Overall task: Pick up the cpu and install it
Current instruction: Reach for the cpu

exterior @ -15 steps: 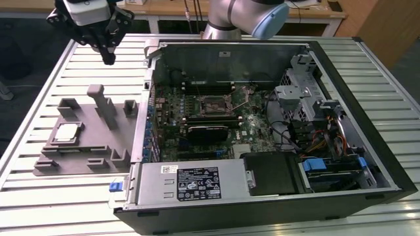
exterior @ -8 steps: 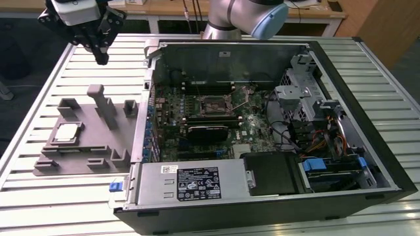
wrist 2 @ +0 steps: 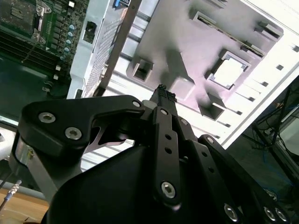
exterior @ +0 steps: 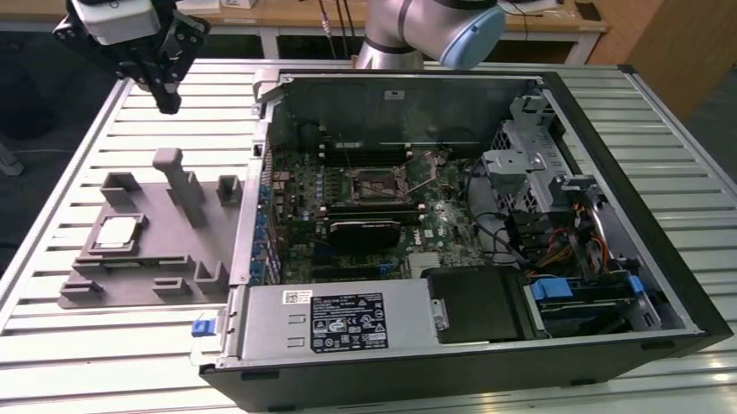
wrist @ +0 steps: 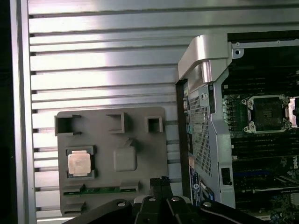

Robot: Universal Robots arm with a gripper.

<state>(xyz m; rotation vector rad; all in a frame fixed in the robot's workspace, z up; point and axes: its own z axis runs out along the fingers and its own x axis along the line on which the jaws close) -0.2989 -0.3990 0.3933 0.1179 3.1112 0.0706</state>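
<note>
At the exterior view's upper left, gripper [exterior: 168,103]: pinched narrow, holding nothing.
cpu [exterior: 119,233]: seated in grey fixture [exterior: 164,252], exterior view's left.
Risk: descending closed, it could jab the cpu.

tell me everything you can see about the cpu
The cpu is a small flat square chip with a pale silvery metal top. It lies flat, top up, seated in a square recess of the grey fixture, to the exterior view's left of the open computer case. Only the fixture touches it; the shut gripper hangs clear of it.
</note>
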